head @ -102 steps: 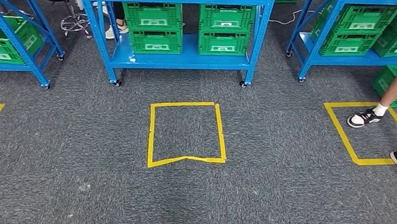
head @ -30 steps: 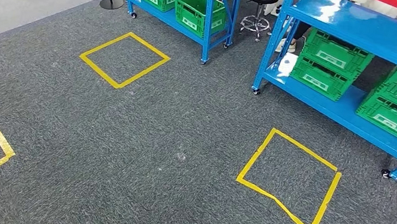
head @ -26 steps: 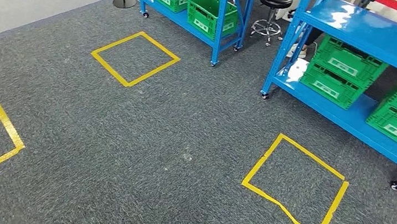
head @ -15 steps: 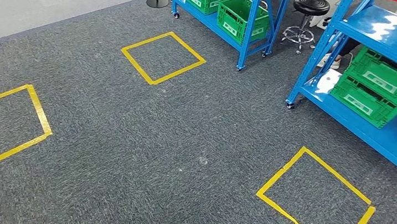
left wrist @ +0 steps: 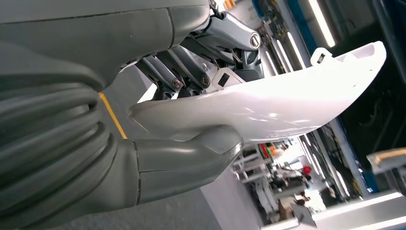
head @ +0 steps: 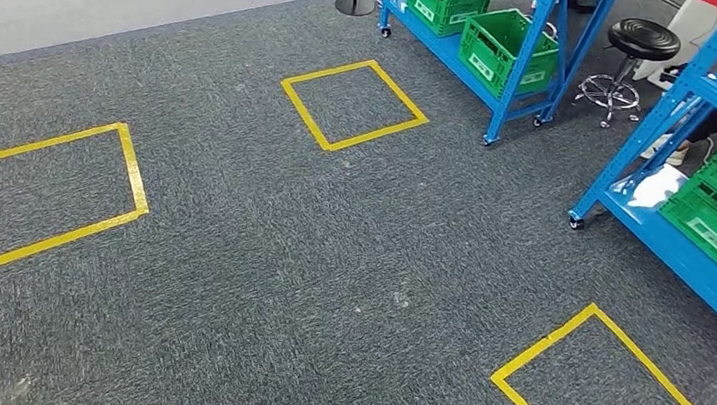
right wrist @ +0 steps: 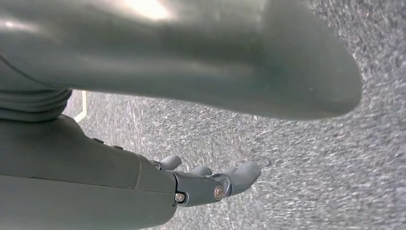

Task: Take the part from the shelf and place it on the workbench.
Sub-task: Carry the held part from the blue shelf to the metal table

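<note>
Now left hand (left wrist: 191, 120) grips one white part (left wrist: 268, 108); three floor squares (head: 355, 105).

Glossy white curved part (left wrist: 268, 103), clamped between left hand's (left wrist: 191, 120) thumb and fingers.

Yellow tape squares (head: 59, 193) mark grey carpet (head: 256, 282); green crates (head: 497, 44) fill blue racks; a black stool (head: 640, 46) stands between them.
</note>
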Motion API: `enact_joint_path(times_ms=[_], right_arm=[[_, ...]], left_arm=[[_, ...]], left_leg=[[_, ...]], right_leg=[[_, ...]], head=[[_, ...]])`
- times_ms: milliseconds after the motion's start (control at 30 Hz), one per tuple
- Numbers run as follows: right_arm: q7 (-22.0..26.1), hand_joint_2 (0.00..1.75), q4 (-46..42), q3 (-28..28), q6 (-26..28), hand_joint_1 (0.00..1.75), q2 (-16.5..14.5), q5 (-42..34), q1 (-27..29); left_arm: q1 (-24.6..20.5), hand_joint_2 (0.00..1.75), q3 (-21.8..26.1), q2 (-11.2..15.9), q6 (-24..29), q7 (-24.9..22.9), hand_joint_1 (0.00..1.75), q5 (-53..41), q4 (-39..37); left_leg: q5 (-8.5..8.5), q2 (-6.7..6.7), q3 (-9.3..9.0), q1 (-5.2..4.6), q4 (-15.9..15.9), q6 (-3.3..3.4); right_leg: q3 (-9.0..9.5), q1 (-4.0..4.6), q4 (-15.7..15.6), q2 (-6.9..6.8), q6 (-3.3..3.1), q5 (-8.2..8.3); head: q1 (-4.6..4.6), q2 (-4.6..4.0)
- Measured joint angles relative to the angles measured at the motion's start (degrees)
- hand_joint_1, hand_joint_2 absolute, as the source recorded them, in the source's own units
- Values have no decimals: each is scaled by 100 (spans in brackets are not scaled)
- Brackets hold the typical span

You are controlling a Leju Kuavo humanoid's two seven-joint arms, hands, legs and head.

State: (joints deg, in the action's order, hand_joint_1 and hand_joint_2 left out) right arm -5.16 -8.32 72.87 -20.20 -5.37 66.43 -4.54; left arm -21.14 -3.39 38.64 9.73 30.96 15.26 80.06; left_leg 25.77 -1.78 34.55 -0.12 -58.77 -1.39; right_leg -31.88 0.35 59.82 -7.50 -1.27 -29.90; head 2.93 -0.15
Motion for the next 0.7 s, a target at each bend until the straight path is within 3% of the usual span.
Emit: enact_joint_path(times_ms=[67, 133, 200, 233, 300, 367, 433, 500, 567, 633, 700], right_arm=[[-2, 0, 2, 0, -1, 0, -6, 7, -17], [-9, 0, 4, 0, 3, 0, -14, 10, -15], [-13, 0, 6, 0, 13, 0, -16, 9, -7], [-11, 0, 6, 0, 21, 0, -16, 8, -5], [-4, 0, 6, 0, 41, 0, -17, 1, -7], [3, 0, 6, 0, 56, 0, -23, -6, -10], [4, 0, 6, 0, 63, 0, -36, -8, -11], [8, 0, 6, 0, 65, 0, -57, -8, -13], [20, 0, 6, 0, 65, 0, -79, -7, -10], [35, 0, 6, 0, 64, 0, -92, -2, 6], [47, 0, 6, 0, 63, 0, -95, 3, 29]], left_arm=[[-41, 175, 10, 34, -9, -5, 175, 6, 11], [-101, 175, 10, 42, -40, -20, 175, 32, 17], [-131, 175, 2, 48, -73, -48, 175, 80, 16], [-145, 175, -1, 55, -84, -68, 175, 106, 16], [-201, 175, -3, 75, -107, -114, 175, 150, 17], [-286, 175, -9, 93, -126, -151, 175, 178, 17], [-343, 175, -16, 111, -134, -174, 175, 195, 17], [-354, 175, -19, 153, -135, -193, 175, 203, 18], [-364, 175, -17, 204, -128, -204, 175, 208, 17], [-376, 175, -16, 227, -116, -209, 175, 215, 19], [-355, 175, -20, 226, -108, -216, 175, 221, 16]], left_leg=[[-31, 120, -8, 33, 32, 69], [-45, 242, 3, 42, 38, 114], [-46, 388, 17, 40, 28, 125], [-46, 462, 19, 41, 19, 123], [-46, 614, 22, 51, -6, 107], [-51, 757, 43, 63, -30, 54], [-75, 890, 76, 72, -23, -30], [-114, 1008, 102, 88, 14, -115], [-30, 819, 194, 79, -120, -165], [287, 436, 462, 62, -684, -192], [579, 267, 766, 73, -1361, -218]], right_leg=[[-106, -22, 262, 288, 62, -166], [-456, -42, 955, 634, 90, -492], [-794, -44, 1564, 720, 92, -666], [-835, -46, 1597, 731, 88, -598], [-595, -60, 1030, 806, 65, -213], [-272, -82, 316, 1069, 53, 69], [-167, -73, 62, 1202, 40, 117], [-150, -59, 22, 1069, -18, 153], [-118, -68, -40, 925, -98, 198], [-107, -60, -74, 775, -152, 219], [-120, -44, -73, 624, -171, 213]], head=[[5, 0], [14, 0], [18, 0], [17, 0], [18, 0], [19, 0], [20, 0], [21, 0], [8, 0], [-12, 0], [-19, 0]])
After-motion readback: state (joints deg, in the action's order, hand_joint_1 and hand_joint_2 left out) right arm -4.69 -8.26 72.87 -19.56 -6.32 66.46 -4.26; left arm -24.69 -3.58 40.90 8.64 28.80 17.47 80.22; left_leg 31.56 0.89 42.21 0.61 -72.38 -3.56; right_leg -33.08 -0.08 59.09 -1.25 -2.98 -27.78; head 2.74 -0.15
